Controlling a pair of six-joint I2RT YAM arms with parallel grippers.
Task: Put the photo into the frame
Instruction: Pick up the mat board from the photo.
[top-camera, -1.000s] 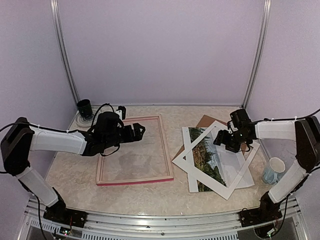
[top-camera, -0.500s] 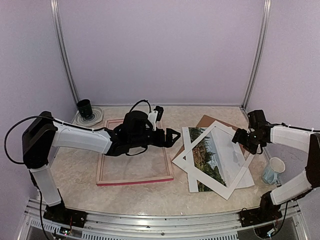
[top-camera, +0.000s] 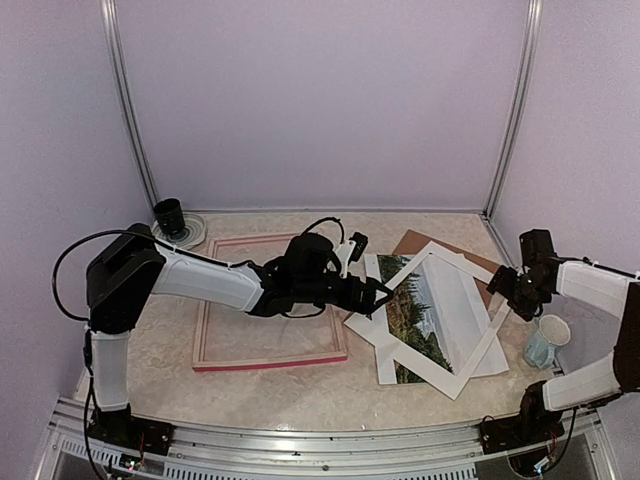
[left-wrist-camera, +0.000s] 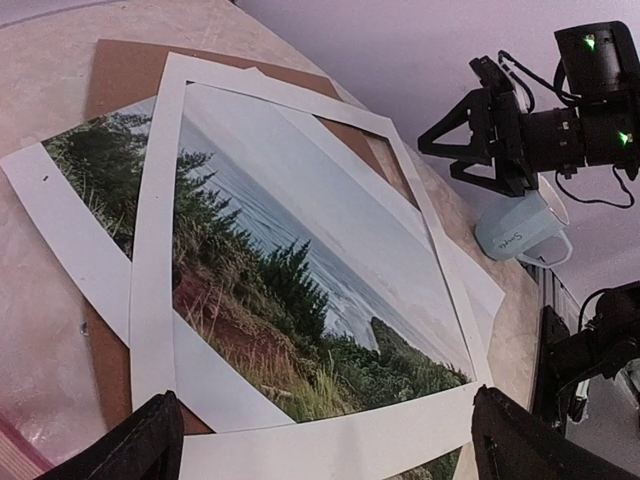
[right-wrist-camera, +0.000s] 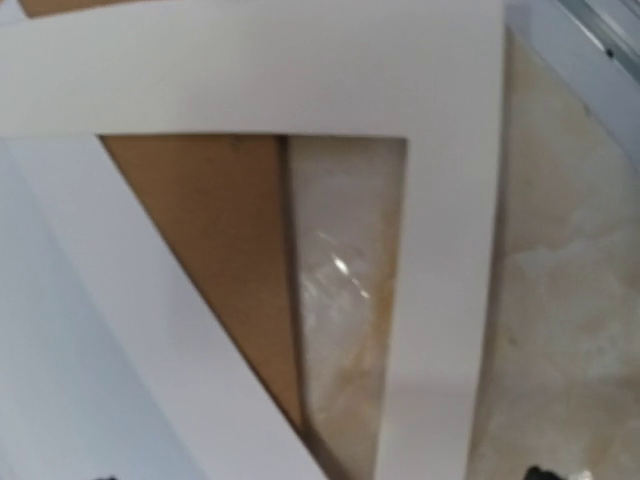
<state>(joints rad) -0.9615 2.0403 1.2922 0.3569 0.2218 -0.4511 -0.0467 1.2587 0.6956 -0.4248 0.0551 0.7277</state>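
The left gripper (top-camera: 381, 292) has swung off the frame (top-camera: 270, 361) and across to the photo (top-camera: 425, 318), jaws wide and empty. The right gripper (top-camera: 509, 285), also spread and holding nothing, has backed off toward the mug (top-camera: 546, 342). The photo lies on the worktop (top-camera: 150, 330) right of the frame, under a skewed white mat (top-camera: 481, 352), so freeing it looks like the next step.

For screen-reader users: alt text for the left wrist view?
A white cut-out mat border lies askew over a paper landscape photo of green trees and water, on a brown backing board. The open left gripper brackets the bottom; the right gripper hangs near a pale blue mug.
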